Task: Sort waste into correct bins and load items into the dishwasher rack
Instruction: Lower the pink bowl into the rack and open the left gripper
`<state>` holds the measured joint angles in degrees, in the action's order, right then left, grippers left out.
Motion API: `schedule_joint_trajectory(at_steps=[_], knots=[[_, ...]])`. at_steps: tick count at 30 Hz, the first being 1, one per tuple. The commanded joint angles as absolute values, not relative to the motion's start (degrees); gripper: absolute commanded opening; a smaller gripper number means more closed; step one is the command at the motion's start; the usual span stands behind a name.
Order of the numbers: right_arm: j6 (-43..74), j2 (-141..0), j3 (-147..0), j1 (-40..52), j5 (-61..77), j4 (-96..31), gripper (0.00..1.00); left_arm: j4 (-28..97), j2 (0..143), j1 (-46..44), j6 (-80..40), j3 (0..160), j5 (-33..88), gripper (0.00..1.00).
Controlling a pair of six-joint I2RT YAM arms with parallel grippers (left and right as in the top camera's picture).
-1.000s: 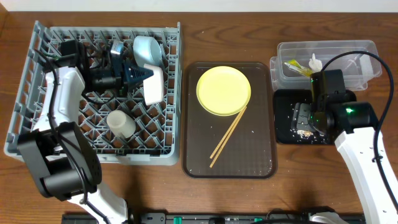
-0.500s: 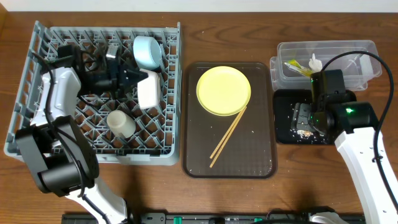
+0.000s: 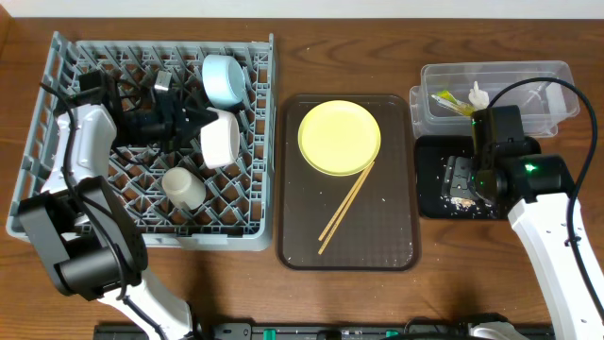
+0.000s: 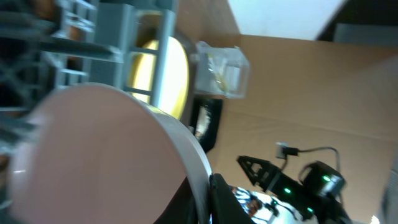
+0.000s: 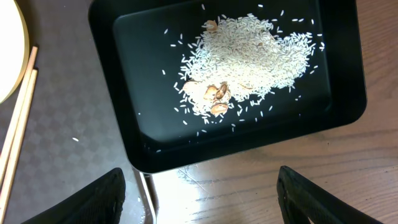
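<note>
The grey dishwasher rack (image 3: 57, 203) fills the left of the table. My left gripper (image 3: 198, 126) is shut on the rim of the white bowl (image 3: 220, 140) and holds it tilted over the rack; the bowl fills the left wrist view (image 4: 93, 155), pinched at my gripper (image 4: 203, 196). The light-blue bowl (image 3: 225, 79) and the white cup (image 3: 183, 187) rest in the rack. The yellow plate (image 3: 340, 138) lies on the brown tray (image 3: 377, 246). My right gripper (image 3: 462, 179) is open over the black tray (image 5: 124, 124), which holds rice crumbs (image 5: 249, 56).
The clear tub (image 3: 528, 80) at the back right holds the green-and-yellow wrapper (image 3: 451, 104) and a white scrap (image 3: 479, 93). Two chopsticks (image 3: 344, 208) lie on the brown tray beside the plate. A few crumbs dot the brown tray.
My left gripper has moved the white bowl a little left and toward the front inside the rack, turning it. The right arm has not moved.
</note>
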<state>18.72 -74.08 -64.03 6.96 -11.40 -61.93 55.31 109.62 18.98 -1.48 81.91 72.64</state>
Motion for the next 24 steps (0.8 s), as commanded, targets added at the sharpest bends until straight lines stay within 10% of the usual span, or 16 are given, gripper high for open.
schedule_joint_trajectory(at_steps=[1,4,11,24], knots=[[19.5,-73.8,-65.1,6.3,-12.2,-62.0,0.76,55.7,111.2,19.0,-0.7,80.1,56.5,0.11],[19.5,-73.8,-65.1,6.3,-12.2,-62.0,0.76,55.5,111.2,19.0,-0.7,80.1,52.3,0.16],[19.5,-73.8,-65.1,6.3,-12.2,-62.0,0.76,53.8,111.2,19.0,-0.7,80.1,49.6,0.66],[19.5,-73.8,-65.1,6.3,-12.2,-62.0,0.77,51.6,104.9,18.9,-1.1,84.2,47.4,0.8]])
